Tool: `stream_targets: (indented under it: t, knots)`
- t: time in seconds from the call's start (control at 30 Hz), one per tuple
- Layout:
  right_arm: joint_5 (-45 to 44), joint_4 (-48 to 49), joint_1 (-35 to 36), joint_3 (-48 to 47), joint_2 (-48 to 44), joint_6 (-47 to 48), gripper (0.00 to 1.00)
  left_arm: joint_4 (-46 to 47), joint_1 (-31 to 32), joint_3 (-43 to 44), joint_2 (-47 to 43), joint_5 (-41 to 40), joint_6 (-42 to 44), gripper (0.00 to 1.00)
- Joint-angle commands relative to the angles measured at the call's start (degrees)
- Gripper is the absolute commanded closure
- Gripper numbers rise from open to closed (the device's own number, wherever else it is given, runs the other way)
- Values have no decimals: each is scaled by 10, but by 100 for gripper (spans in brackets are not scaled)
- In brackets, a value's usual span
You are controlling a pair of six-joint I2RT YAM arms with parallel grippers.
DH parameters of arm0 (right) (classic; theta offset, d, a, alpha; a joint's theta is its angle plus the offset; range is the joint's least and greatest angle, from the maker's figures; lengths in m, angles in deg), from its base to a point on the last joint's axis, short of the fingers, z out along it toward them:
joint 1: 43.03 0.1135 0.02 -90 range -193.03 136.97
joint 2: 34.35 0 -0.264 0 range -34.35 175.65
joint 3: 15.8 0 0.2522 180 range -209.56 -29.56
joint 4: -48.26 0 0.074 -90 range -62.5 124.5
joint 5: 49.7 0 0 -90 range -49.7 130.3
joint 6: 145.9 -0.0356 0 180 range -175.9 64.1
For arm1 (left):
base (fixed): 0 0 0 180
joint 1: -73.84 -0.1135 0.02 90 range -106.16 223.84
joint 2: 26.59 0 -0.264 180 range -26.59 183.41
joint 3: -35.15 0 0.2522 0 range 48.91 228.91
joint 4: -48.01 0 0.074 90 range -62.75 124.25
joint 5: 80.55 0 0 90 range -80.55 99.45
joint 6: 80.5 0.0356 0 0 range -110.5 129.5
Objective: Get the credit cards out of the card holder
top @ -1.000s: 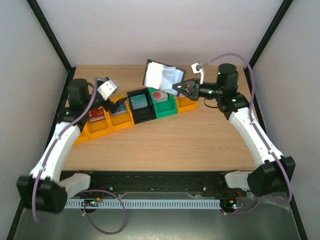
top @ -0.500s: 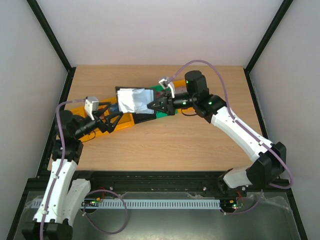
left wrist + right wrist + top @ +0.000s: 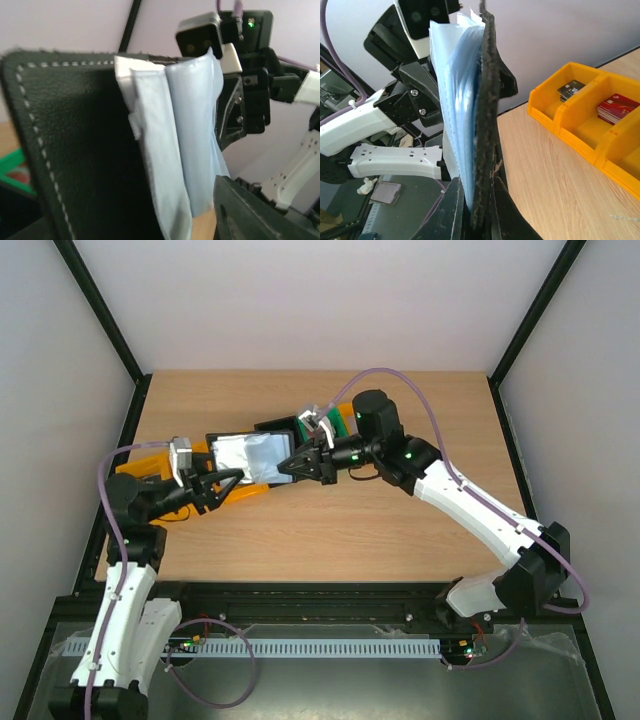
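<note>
The card holder [image 3: 250, 455] hangs open in the air over the row of bins, black outside with blue-grey pockets. My right gripper [image 3: 290, 462] is shut on its right edge; the right wrist view shows the jaws [image 3: 479, 215] pinching the black cover [image 3: 485, 100]. My left gripper [image 3: 226, 484] is open at the holder's lower left edge. In the left wrist view the holder's black cover [image 3: 75, 145] and pockets [image 3: 185, 130] fill the left and middle of the frame, with one finger [image 3: 245, 210] beside them. A red credit card [image 3: 617, 107] and a dark one [image 3: 572, 89] lie in yellow bin compartments.
The yellow bins [image 3: 140, 462] run under the left arm, also seen in the right wrist view [image 3: 580, 117]. A black bin [image 3: 275, 427] and a green bin [image 3: 345, 418] sit behind the holder. Bare wooden table [image 3: 380, 530] lies in front.
My right arm carried the open holder left and toward the front. My left arm turned its gripper and came up to the holder's lower left edge.
</note>
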Motion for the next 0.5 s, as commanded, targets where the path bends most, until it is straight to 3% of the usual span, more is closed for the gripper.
stream_targets:
  t: [0.0,0.1,0.17,0.33,0.47]
  knots:
    - [-1,44,18,-1,-19,-9,98,-38,16,24,24,58,96,55]
    - [-1,53,24,9,-22,-11,98,-88,20,40,36,53,136,96]
    - [-5,66,24,18,-27,-15,98,-67,22,37,32,45,117,98]
    - [-31,63,23,22,-36,8,67,-51,23,34,13,13,102,98]
    - [-46,65,14,21,-42,15,56,-46,23,33,12,14,104,98]
